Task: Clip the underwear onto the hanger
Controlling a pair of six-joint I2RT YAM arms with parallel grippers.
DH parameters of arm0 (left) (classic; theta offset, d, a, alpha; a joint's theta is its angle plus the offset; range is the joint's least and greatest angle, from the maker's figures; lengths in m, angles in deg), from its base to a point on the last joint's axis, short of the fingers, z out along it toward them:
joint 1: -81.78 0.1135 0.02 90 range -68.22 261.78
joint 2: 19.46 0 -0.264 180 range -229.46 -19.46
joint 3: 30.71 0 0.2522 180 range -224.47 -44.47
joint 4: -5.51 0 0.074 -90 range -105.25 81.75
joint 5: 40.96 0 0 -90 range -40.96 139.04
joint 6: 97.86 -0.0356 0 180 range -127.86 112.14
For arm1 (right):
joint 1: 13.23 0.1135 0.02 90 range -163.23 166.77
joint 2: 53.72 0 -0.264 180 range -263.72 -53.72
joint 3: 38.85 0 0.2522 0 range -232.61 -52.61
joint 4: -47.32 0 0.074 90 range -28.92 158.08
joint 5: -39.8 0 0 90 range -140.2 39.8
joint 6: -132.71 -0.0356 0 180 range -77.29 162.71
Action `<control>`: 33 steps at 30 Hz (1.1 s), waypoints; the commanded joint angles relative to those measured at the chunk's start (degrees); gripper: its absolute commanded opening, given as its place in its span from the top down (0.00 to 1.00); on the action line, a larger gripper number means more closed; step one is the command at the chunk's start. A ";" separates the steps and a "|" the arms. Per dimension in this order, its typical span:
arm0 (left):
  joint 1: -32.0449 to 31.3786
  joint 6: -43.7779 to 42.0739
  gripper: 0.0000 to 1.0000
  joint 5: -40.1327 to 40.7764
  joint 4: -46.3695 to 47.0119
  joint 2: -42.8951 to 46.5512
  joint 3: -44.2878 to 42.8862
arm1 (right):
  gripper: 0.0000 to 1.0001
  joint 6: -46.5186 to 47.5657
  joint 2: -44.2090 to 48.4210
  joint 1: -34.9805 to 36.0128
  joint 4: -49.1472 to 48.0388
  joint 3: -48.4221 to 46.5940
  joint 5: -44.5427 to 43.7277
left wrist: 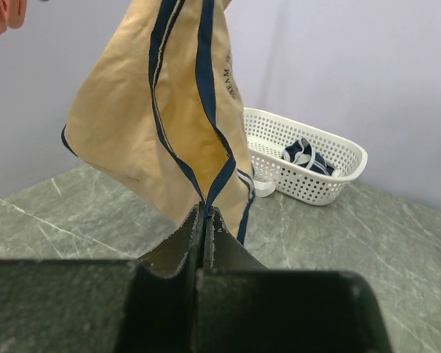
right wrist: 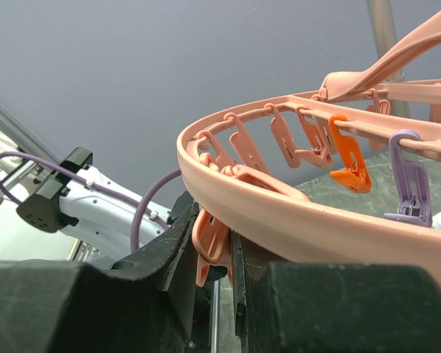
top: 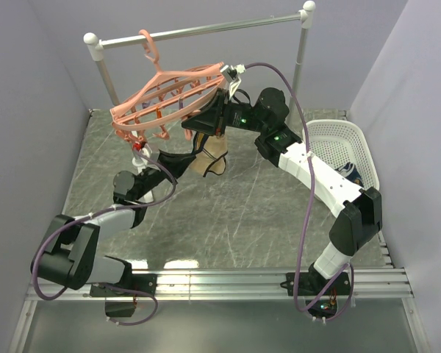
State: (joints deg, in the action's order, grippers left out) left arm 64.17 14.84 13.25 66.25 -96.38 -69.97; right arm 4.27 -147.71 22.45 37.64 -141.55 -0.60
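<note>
**Both grippers clamped**

The left gripper (left wrist: 204, 220) is closed on the navy trim of the beige underwear (left wrist: 132, 125), which hangs upper-centre in the left wrist view. The right gripper (right wrist: 214, 244) squeezes a pink clip (right wrist: 206, 257) under the salmon hanger (right wrist: 294, 217) rim, lower centre.

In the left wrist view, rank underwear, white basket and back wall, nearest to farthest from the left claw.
1. The underwear, pinched in the left claw.
2. The white basket, on the right.
3. The back wall, behind the basket.
</note>
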 commanded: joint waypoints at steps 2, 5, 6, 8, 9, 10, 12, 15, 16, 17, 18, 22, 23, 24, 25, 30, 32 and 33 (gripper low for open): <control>-0.50 -4.32 1.00 -2.35 -4.24 5.62 -2.01 | 1.00 0.99 0.75 0.09 -1.96 -3.51 -0.30; -0.76 -7.40 1.00 -2.27 -11.64 11.33 -2.63 | 1.00 2.31 0.57 0.18 -1.61 -3.69 -0.21; -0.76 -8.80 1.00 -1.74 -15.92 12.84 -2.72 | 1.00 2.75 0.57 0.18 -1.61 -3.60 -0.04; -0.76 -10.04 1.00 -1.74 -19.81 17.05 -3.33 | 1.00 3.10 0.48 0.09 -2.05 -3.43 0.05; -0.85 -10.56 1.00 -1.83 -24.01 18.29 -3.77 | 1.00 3.28 0.48 0.18 -2.22 -3.34 -0.03; -0.94 -11.27 1.00 -1.57 -25.53 19.26 -4.64 | 1.00 3.37 0.31 0.09 -2.48 -3.16 0.05; -1.03 -12.67 1.00 -2.17 -30.17 21.28 -5.96 | 1.00 4.24 0.13 0.27 -2.66 -3.25 -0.03; -1.03 -14.34 1.00 -3.22 -32.22 22.61 -7.72 | 1.00 5.47 0.04 0.35 -1.96 -3.16 -0.74; -1.03 -14.70 1.00 -4.19 -33.79 22.70 -8.86 | 1.00 5.65 0.13 0.35 -1.87 -3.16 -1.00; -1.11 -14.96 1.00 -4.98 -34.24 22.35 -9.48 | 1.00 5.74 0.22 0.35 -1.96 -3.08 -1.09; -1.03 -16.70 1.00 -6.12 -35.55 22.00 -10.27 | 1.00 5.83 0.13 0.35 -2.05 -2.81 -1.35; -1.82 -17.95 1.00 -3.68 -42.32 19.80 -15.62 | 1.00 6.62 0.92 0.71 -1.70 -2.29 -3.63; -1.99 -17.43 1.00 -0.10 -43.55 19.62 -16.16 | 1.00 7.05 1.27 1.14 -1.00 -1.59 -5.55; -2.08 -16.38 1.00 1.50 -43.65 19.71 -16.51 | 1.00 8.28 1.71 1.14 -0.30 -1.41 -6.53; -2.17 -15.94 1.00 2.91 -43.56 20.40 -16.95 | 1.00 8.72 2.32 1.32 1.19 -1.23 -7.15; -5.41 -19.34 1.00 10.27 -43.46 22.78 -16.69 | 1.00 12.85 3.82 2.37 7.44 -1.49 -14.52; -6.73 -20.32 1.00 12.93 -44.44 22.87 -17.04 | 1.00 13.82 4.17 2.90 11.03 -2.28 -17.94; -7.00 -20.50 1.00 15.03 -44.44 22.87 -17.13 | 1.00 15.31 4.26 3.34 12.53 -2.81 -21.53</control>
State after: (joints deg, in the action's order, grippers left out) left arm 58.49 -2.95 21.10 22.40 -74.92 -84.35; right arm 15.37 -146.79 24.77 46.14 -142.19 -12.68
